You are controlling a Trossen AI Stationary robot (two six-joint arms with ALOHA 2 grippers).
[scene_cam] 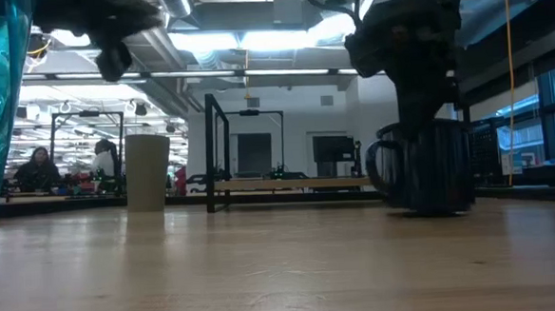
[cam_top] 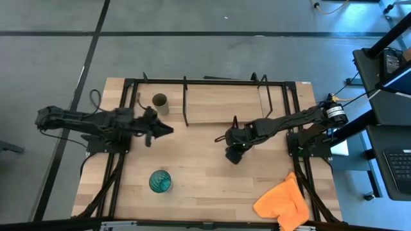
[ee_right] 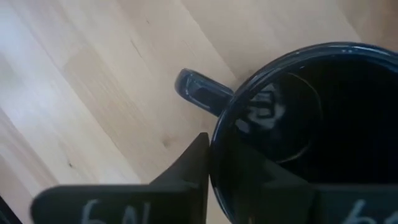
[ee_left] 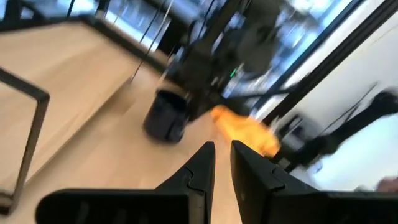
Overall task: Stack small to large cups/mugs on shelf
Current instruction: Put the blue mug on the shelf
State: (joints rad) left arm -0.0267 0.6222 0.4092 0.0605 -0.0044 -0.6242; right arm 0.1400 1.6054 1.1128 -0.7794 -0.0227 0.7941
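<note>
The dark navy mug (cam_top: 234, 154) stands upright mid-table, right of centre, and my right gripper (cam_top: 236, 145) reaches down onto its rim, shut on it. The small olive-tan cup (cam_top: 159, 101) stands upright by the left end of the shelf (cam_top: 221, 102), a light board in a black rod frame at the far side. The teal tumbler (cam_top: 160, 181) stands upright near the table's near edge, left of centre. My left gripper (cam_top: 166, 129) hovers above the table between cup and tumbler, pointing right, fingers together and holding nothing. My right gripper holds the navy mug by its rim (ee_right: 219, 134), close beside the handle (ee_right: 200, 91). One finger (ee_right: 189, 165) is outside the wall and the other is inside the hollow. The fingers come from above, pointing down. The mug is upright, its base (scene_cam: 432, 207) at table level.
An orange cloth (cam_top: 281, 202) lies crumpled at the table's near right corner. Black rod uprights (cam_top: 185, 102) stand at the shelf's two ends. Bare tabletop (cam_top: 199, 167) lies between the tumbler and the mug. People sit in the room far behind the table.
</note>
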